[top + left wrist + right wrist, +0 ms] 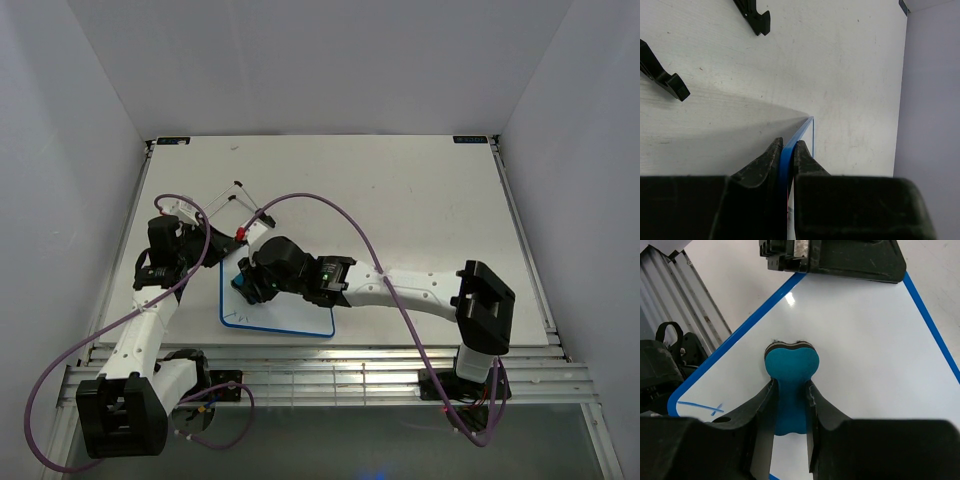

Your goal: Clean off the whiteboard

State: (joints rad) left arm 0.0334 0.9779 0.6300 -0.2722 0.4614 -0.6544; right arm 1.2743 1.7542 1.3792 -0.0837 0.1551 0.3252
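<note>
The whiteboard [295,318], white with a blue rim, is held at a tilt over the table near the front left. My left gripper [222,250] is shut on its blue rim [807,125], one finger on each side of the edge. My right gripper [790,385] is shut on the narrow waist of a blue bone-shaped eraser [791,365], whose dark felt side rests on the board's white face [860,340]. A short blue marker stroke [700,406] sits near the board's rounded corner. From above, the right gripper [248,280] is over the board's left part.
A thin silvery wire stand [240,198] is just behind the left gripper; its black feet [670,82] show in the left wrist view. Metal rails [330,365] run along the near table edge. Purple cables [330,205] arc over both arms. White walls enclose the table.
</note>
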